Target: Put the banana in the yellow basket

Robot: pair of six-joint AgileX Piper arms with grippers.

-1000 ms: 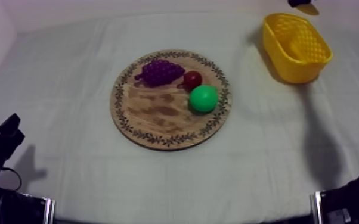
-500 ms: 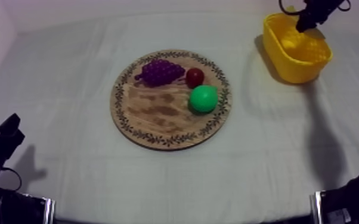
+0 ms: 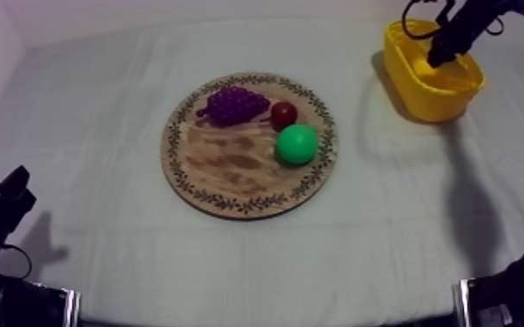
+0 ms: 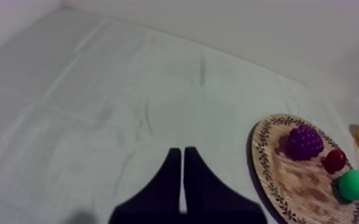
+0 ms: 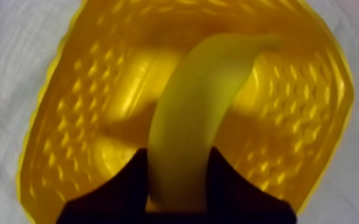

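Right pincer (image 5: pixel 178 159), clenched on one end of the long yellow toy banana (image 5: pixel 200 101), which projects ahead of it above the hollow of the yellow perforated plastic basket (image 5: pixel 313 113) directly beneath the pincer. For a clean release, lower until the fruit's free end sits below the rim all round, then open the pincer without sideways drift, so the banana drops inside rather than tipping over the wall. Left pincer (image 4: pixel 182 152) rests clenched on nothing, the round wooden board with patterned rim (image 4: pixel 260 152) off to its side.

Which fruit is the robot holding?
The banana, held by the right gripper over the yellow basket. The grapes, small red fruit and green fruit lie on the wooden board.
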